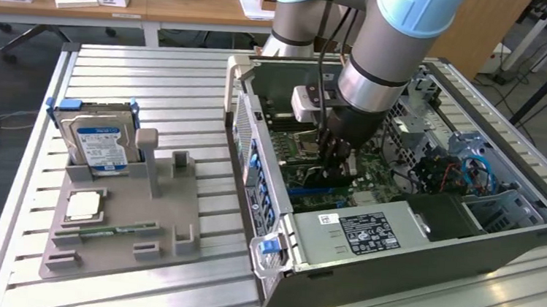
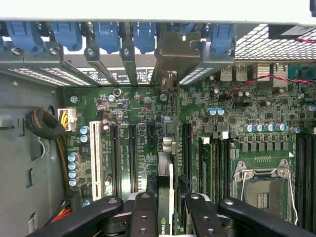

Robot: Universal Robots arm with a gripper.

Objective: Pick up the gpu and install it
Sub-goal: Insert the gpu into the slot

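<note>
Gripping the gpu [image 2: 171, 187] — a thin, flat, dark expansion card with a metal end bracket — the arm's black-fingered gripper [image 2: 171, 211] stands half-narrowed, jaws pressed to the card's two faces. The card sits edge-on inside the open grey metal computer case [image 1: 421, 271], over the green motherboard [image 2: 138, 113] and in line with the long black expansion slots [image 2: 132, 158]. Its long axis runs straight out from the fingers to the rear wall with its row of blue plastic slot clips [image 2: 106, 34]. In the exterior view that wall lies toward nine o'clock of the gripper, and the bracket end meets it. Whether the card's edge sits in a slot cannot be told. Farther toward nine o'clock, well apart, the silver hard drive with a blue-white label [image 1: 101, 146] stands in a grey moulded fixture [image 1: 166, 211].
</note>
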